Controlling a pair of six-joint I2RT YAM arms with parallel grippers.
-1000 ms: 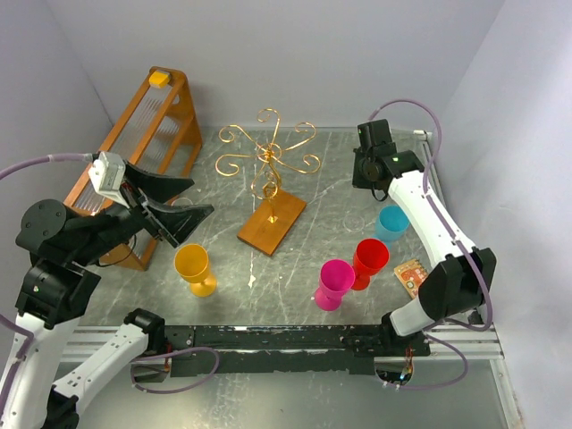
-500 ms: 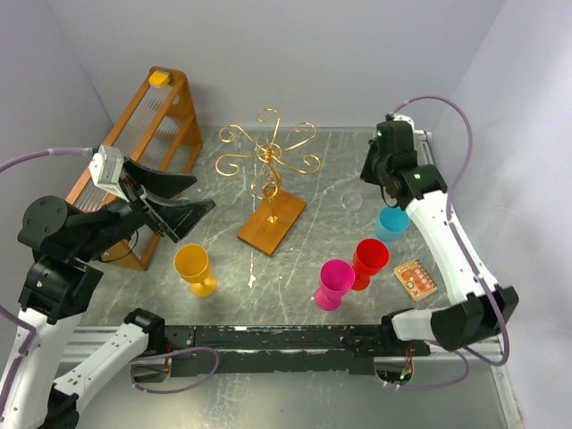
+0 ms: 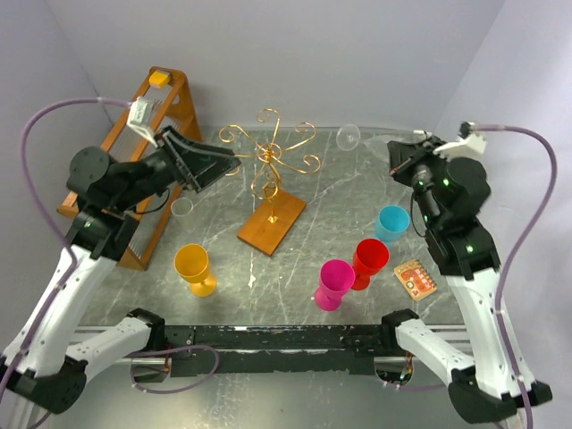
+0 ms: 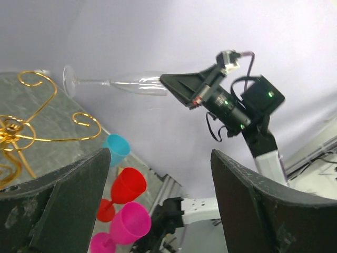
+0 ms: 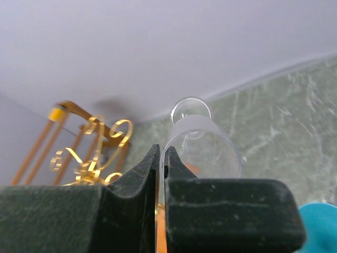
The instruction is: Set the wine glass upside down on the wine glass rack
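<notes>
My right gripper (image 3: 399,159) is shut on the rim of a clear wine glass (image 3: 362,141). It holds the glass on its side in the air, foot pointing left toward the gold wire wine glass rack (image 3: 271,161), right of the scroll arms and apart from them. The right wrist view shows the fingers (image 5: 145,174) pinching the rim, with the bowl (image 5: 205,145) and foot beyond. My left gripper (image 3: 228,164) is open and empty beside the rack's left scrolls. The left wrist view shows the glass (image 4: 124,84), the right gripper (image 4: 181,88) and the gold scrolls (image 4: 31,124).
A tall orange-brown wooden frame (image 3: 152,125) stands at the back left. An orange goblet (image 3: 193,266), a pink one (image 3: 334,281), a red one (image 3: 369,259) and a cyan cup (image 3: 391,222) stand near the front. A small orange packet (image 3: 416,277) lies at right. A clear rim (image 3: 181,207) shows beside the frame.
The right arm has risen and swung back, turning the glass onto its side near the rack's top. The left arm has lifted and moved right, up to the rack's left scrolls.
</notes>
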